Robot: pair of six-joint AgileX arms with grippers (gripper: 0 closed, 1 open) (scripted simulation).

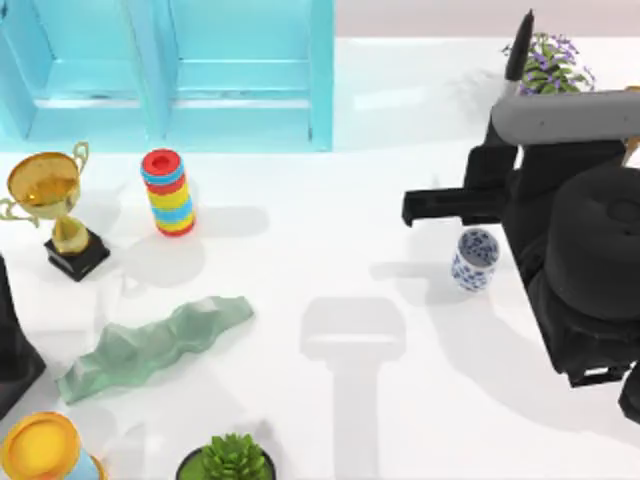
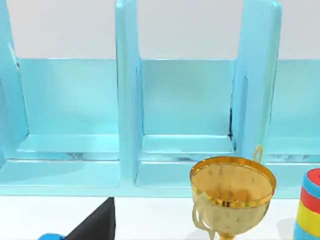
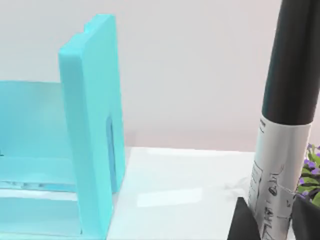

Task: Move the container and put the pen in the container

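The right hand (image 3: 272, 220) is pinching the one pen (image 3: 282, 125) low on its barrel, its dark fingers (image 3: 242, 222) sitting against the grey-white label band, and the pen is standing upright out of the grip with its black upper part rising well above. From above, the right arm is reaching over the right side of the tabletop (image 1: 400, 400), and the pen's black tip (image 1: 519, 50) is poking up near the back edge, close to a purple-flowered plant (image 1: 552, 62). The single container (image 1: 474, 259), the small white cup with the blue pattern, is standing upright on the tabletop just beside the arm's dark body, apart from the pen and below it. The left arm (image 1: 15, 345) is sitting parked at the left edge of the tabletop; I cannot tell how its hand is standing. Across the rest of the tabletop there is one gold trophy (image 1: 52, 205), one rainbow ring stack (image 1: 168, 192), one crumpled green cloth (image 1: 155, 345), one yellow-topped tub (image 1: 42, 450) and one green succulent (image 1: 230, 460), and a blue shelf unit (image 1: 170, 70) is standing along the back.
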